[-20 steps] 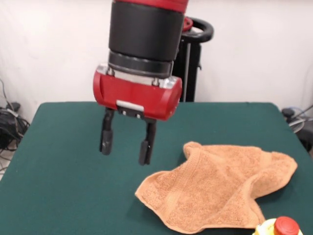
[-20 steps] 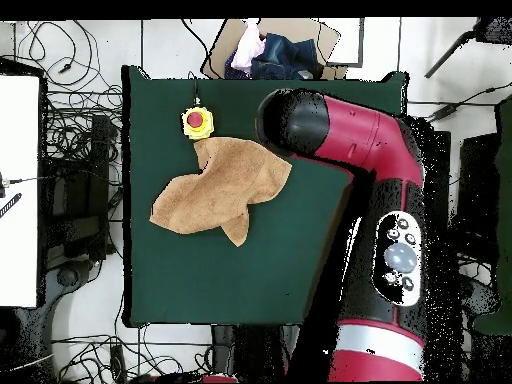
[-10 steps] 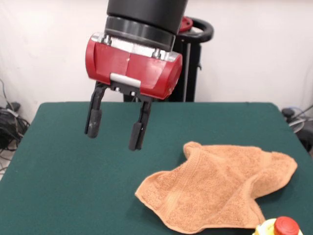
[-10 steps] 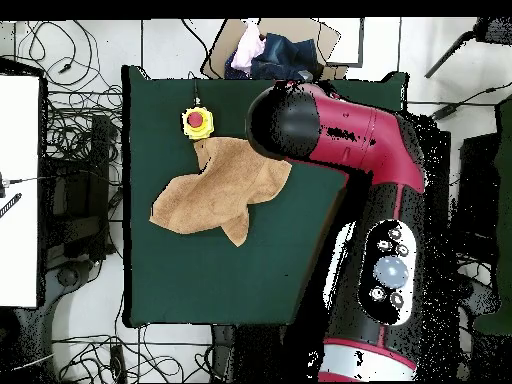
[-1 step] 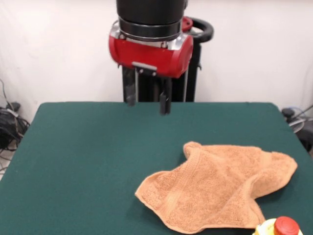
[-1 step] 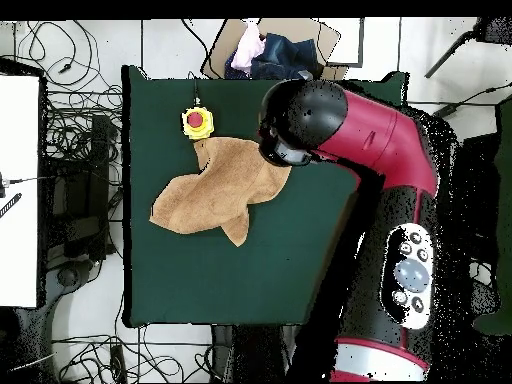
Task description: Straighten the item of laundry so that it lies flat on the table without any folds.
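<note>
The orange-tan towel lies rumpled on the green table, at the right front in the front view, with folded corners and an uneven outline. From overhead the towel sits in the upper left part of the table. My gripper hangs open and empty, high above the table's near middle, well clear of the towel. Overhead, the arm's red and black head covers the gripper and overlaps the towel's right corner.
A yellow button box with a red top stands at the front right edge, just beside the towel; overhead the button box is near the table's upper edge. A cardboard box of clothes sits beyond the table. Cables lie on the floor around.
The gripper has risen and drawn back toward the far side of the table, shifting slightly right in the front view. It stayed open. The towel has not moved.
</note>
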Robot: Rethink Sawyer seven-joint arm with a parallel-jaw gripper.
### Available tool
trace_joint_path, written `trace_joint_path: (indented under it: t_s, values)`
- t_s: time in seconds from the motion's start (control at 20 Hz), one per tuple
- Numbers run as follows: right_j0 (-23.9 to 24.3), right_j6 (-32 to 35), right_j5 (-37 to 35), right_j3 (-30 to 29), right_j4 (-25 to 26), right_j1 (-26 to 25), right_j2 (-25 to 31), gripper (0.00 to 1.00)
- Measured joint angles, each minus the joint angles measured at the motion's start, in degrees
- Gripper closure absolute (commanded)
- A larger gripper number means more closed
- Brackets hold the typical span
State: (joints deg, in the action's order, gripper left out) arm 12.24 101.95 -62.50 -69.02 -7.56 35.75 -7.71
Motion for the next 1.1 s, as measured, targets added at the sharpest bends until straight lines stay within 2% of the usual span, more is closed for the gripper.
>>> trace_joint_path:
  t_s: [0.2,0.55,0.75,0.8,0.95,1.0,1.1]
  values:
    - [0.09,0.0,-5.97,-0.07,-1.51,-0.71,0.0,0.0]
    - [0.09,0.0,-5.95,-0.07,-2.15,-2.5,0.01,0.0]
    - [-0.01,0.0,-1.75,-0.07,-1.26,-2.89,-0.03,0.0]
    - [-0.21,0.0,3.25,-0.07,-0.19,-2.94,-0.11,0.0]
    - [-0.44,0.0,9.78,-0.07,1.12,-3.0,-0.14,0.0]
    - [-0.63,0.0,15.52,-0.07,2.01,-3.11,-0.15,0.0]
    - [-0.67,0.0,17.56,-0.07,2.3,-3.19,-0.14,0.0]
